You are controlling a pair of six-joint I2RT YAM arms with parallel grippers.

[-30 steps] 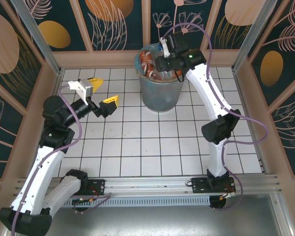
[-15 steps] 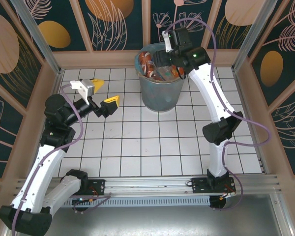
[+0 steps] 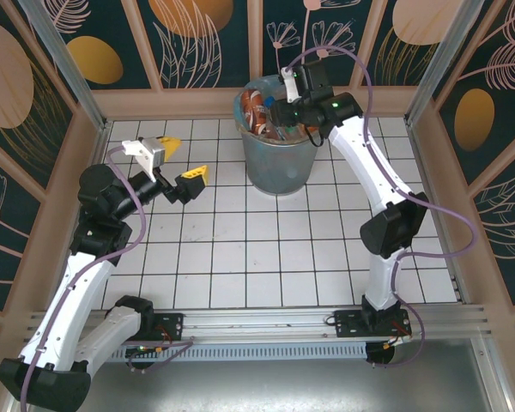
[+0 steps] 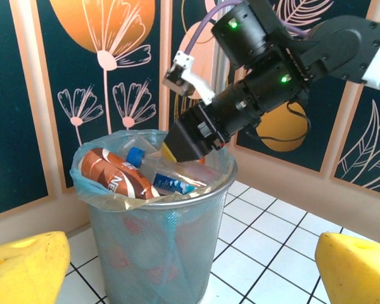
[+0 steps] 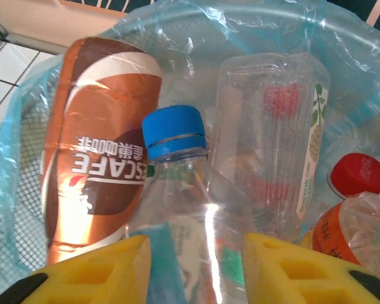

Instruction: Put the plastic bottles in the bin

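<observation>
The bin (image 3: pixel 279 163) is a grey mesh can lined with a light-blue bag, standing at the back of the tiled floor. Several plastic bottles lie in it: a brown-labelled one (image 5: pixel 95 139), a clear one (image 5: pixel 272 139) and a red-capped orange one (image 5: pixel 345 221). My right gripper (image 3: pixel 283 110) hangs over the bin's mouth. A clear bottle with a blue cap (image 5: pixel 190 190) lies between its yellow fingers (image 5: pixel 291 272), which stand close to its sides; whether they press it is unclear. My left gripper (image 3: pixel 182 160) is open and empty, left of the bin.
The bin (image 4: pixel 158 253) stands near the back wall, with tiled floor around it. The enclosure's patterned walls rise at the back and on both sides. My left arm stands over the left part of the floor.
The right gripper has stayed almost where it was over the bin's mouth. The left arm has stayed where it was.
</observation>
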